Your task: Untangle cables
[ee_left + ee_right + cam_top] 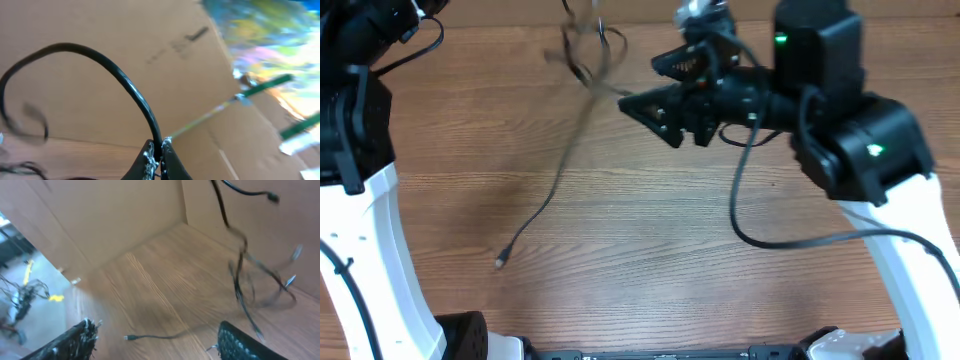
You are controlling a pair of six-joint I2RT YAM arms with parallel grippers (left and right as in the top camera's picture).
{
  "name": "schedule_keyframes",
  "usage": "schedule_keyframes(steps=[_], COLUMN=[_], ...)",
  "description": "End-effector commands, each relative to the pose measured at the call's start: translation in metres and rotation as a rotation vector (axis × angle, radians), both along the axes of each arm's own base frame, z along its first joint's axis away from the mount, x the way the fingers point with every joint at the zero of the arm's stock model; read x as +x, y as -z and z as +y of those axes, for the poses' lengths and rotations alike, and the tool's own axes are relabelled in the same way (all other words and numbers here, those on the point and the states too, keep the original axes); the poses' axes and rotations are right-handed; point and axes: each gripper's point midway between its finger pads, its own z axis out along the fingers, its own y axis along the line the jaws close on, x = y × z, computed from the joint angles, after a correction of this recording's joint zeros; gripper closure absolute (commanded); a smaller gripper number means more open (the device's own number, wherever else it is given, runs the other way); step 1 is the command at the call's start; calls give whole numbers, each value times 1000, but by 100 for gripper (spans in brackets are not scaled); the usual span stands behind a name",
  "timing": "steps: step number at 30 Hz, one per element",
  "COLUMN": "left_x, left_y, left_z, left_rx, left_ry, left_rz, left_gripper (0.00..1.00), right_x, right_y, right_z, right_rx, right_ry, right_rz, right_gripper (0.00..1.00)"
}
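Left side: the left gripper (159,146) is pinched tight on one black cable (125,85). The cable bends up and over in a big loop in front of the cardboard wall (100,125).
Right side: the right gripper (157,330) is wide open and holds nothing. It sits high over the table (165,280), with its two fingers far apart.
Where the cables are: the bunch (240,275) hangs in the air near the back of the table, just ahead of the right gripper. One long tail drops down and runs out to a small plug (501,262) lying on the wood, well apart from both grippers.
Poor view: the bunch is blurry, so it is hard to say how many cables are in it or where they cross.
Job so far: the untangling looks far from done.
Worry one: a hard pull from the left gripper could make the knot tighter, not looser, since nothing holds the other side.
Worry two: the right gripper could close on the wrong strand, or on two at once, because the blur hints that the bunch may be swinging.
Worry three: the black cable sits in a thin pinch at the fingertips, so a tug could slip it free and drop the whole bunch.
Worry four: the arm's own wire (750,200) hangs in a loop close by, and a loose cable could catch on it.
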Motion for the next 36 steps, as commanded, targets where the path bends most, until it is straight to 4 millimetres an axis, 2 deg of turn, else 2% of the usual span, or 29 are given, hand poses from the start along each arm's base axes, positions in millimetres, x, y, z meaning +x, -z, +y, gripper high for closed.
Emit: schedule_keyframes(steps=[1, 7, 11, 15, 16, 18, 19, 20, 21, 22, 23, 24, 27, 32, 36], left_x=[-50, -73, -78, -78, -78, -78, -78, -78, -78, -78, -78, -77, -74, -69, -69], left_y=[-37, -49, -50, -51, -51, -51, -51, -51, -51, -51, -51, -51, -50, -42, -42], left_z=[-17, -20, -22, -22, -22, -22, -22, -22, -22, -22, -21, -21, -18, -13, -13], left_rx=[-41, -33, -31, -34, -34, -34, -34, -36, -37, -37, -37, -37, -21, 5, 9], left_ry=[118, 123, 137, 136, 136, 136, 137, 136, 135, 135, 133, 131, 106, 68, 68], left_rz=[-81, -122, -127, -126, -126, -129, -129, -128, -127, -127, -127, -128, -135, -117, -119], left_gripper=[96, 96, 96, 96, 96, 96, 96, 96, 96, 96, 96, 96, 96, 96, 96], right_x=[26, 61, 64, 57, 55, 49, 46, 42, 41, 41, 42, 45, 56, 75, 84], right_y=[31, 70, 84, 94, 97, 104, 107, 111, 115, 117, 118, 117, 92, 32, 10], right_z=[13, 37, 54, 70, 75, 83, 88, 93, 96, 98, 99, 99, 93, 57, 28], right_rx=[-123, -197, -220, -232, -236, -242, -246, -251, -259, -268, -276, -282, -268, -234, -195], right_ry=[13, -15, -78, -125, -138, -160, -173, -185, -188, -185, -176, -159, -85, 127, 220], right_rz=[-71, -118, -158, -167, -163, -153, -147, -141, -136, -138, -144, -157, -233, -315, -302], right_gripper=[22, 11, 10, 10, 14, 56, 64, 64, 55, 37, 12, 2, 1, 0, 0])
